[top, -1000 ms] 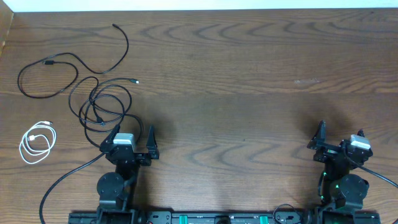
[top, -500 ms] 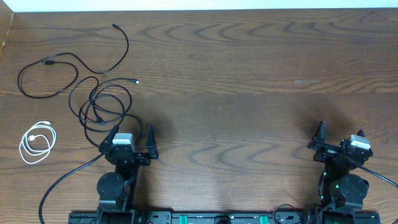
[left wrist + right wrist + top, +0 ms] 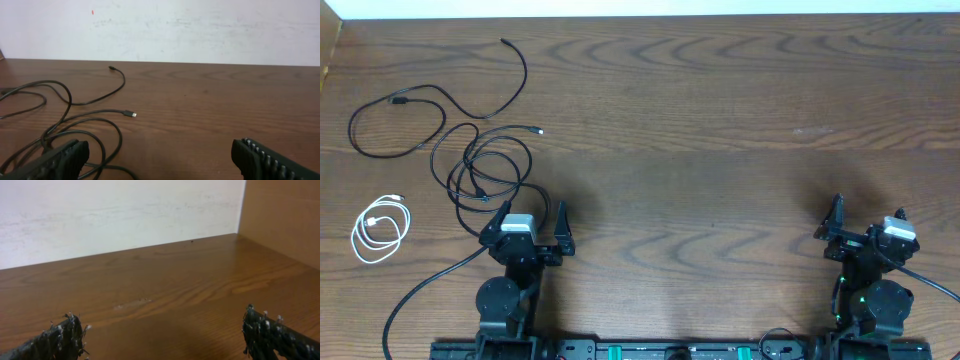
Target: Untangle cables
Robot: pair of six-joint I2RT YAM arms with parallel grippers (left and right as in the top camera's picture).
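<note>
Two thin black cables lie at the table's far left. One (image 3: pixel 480 116) winds from a loose loop to a free end; its end (image 3: pixel 122 85) also shows in the left wrist view. The other (image 3: pixel 480 194) lies in overlapping loops, with its plug (image 3: pixel 131 114) pointing right. A short white cable (image 3: pixel 368 218) is coiled apart, near the left edge. My left gripper (image 3: pixel 534 208) (image 3: pixel 157 150) stands open and empty, its left finger (image 3: pixel 60 157) just at the black loops. My right gripper (image 3: pixel 868 208) (image 3: pixel 162 327) is open over bare wood, far from every cable.
The wooden table (image 3: pixel 720 150) runs to a white wall (image 3: pixel 125 215) at the back, with a wooden side panel (image 3: pixel 280 215) on the right. A thick black arm cable (image 3: pixel 420 290) trails from the left arm's wrist towards the near left edge.
</note>
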